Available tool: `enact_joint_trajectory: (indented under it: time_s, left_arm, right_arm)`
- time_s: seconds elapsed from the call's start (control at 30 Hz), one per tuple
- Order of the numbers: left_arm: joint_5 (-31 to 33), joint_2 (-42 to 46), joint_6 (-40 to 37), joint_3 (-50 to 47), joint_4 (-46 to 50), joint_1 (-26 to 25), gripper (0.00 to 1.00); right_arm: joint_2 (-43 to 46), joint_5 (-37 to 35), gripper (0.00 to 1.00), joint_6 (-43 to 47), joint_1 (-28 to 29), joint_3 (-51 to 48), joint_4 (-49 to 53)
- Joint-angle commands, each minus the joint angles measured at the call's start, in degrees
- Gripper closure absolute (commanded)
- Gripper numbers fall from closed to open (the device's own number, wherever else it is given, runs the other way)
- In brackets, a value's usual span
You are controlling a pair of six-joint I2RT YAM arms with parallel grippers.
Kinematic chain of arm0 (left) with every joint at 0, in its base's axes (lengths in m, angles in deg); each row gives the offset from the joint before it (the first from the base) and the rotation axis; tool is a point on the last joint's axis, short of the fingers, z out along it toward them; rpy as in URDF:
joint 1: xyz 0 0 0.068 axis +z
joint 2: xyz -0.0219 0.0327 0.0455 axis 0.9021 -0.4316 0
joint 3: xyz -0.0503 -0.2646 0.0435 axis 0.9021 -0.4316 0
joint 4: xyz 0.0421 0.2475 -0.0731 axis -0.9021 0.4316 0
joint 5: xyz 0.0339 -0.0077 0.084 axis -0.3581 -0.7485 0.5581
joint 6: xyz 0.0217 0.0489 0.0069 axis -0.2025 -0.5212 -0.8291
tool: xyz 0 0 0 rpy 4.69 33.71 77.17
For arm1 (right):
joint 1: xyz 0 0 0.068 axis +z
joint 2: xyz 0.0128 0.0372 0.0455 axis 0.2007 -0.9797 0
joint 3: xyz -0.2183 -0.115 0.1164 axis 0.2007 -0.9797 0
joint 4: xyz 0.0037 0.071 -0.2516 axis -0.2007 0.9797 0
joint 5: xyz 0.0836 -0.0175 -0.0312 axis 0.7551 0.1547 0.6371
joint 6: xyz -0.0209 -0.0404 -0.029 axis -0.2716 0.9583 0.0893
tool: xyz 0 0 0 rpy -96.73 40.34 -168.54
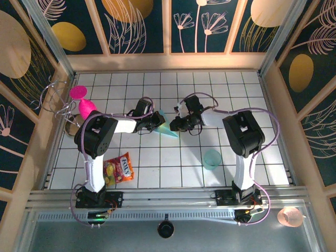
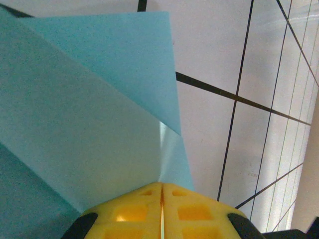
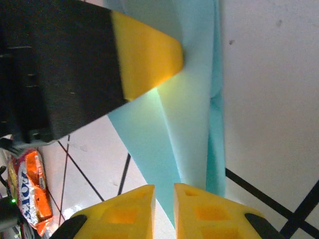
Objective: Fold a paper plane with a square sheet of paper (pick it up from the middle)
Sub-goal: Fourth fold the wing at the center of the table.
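Noting the square sheet of paper (image 1: 169,130), creased to a wedge, sits between both arms: left end effector (image 2: 162,191) clenched on its near edge with paper fanning ahead, right end effector (image 3: 164,193) jaws almost together astride the crease running straight ahead, grip unclear.

Enclosed on three sides by dark navy wall panels (image 1: 142,31) painted with gold ovals and pale line-drawn leaves and flowers, divided by light wooden frame strips (image 1: 166,26). Underneath, a white table top (image 1: 157,173) ruled into squares by thin black grid lines, edged at the near side by a ribbed silver aluminium rail (image 1: 168,198). Lit brightly and evenly, with a soft sheen on the white squares.
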Motion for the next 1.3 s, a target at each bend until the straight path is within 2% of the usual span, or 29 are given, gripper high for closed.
enact_joint_trajectory:
  time_s: [0.0, 0.77, 1.27]
  left_arm:
    - [0.52, -1.11, -0.63, -0.16, 2.14, -0.38, 0.91]
    - [3.84, -2.17, 0.11, 0.40, 7.27, -0.43, 0.91]
    - [5.54, -2.54, 0.02, 0.67, 9.84, -0.33, 0.92]
  right_arm:
    - [-1.43, 0.68, 0.83, 0.98, 0.12, 1.94, 0.58]
    - [-4.44, -2.51, 0.84, 4.11, 0.12, 1.85, 6.07]
    - [3.39, -2.48, 0.85, 5.81, 0.06, -1.03, 7.73]
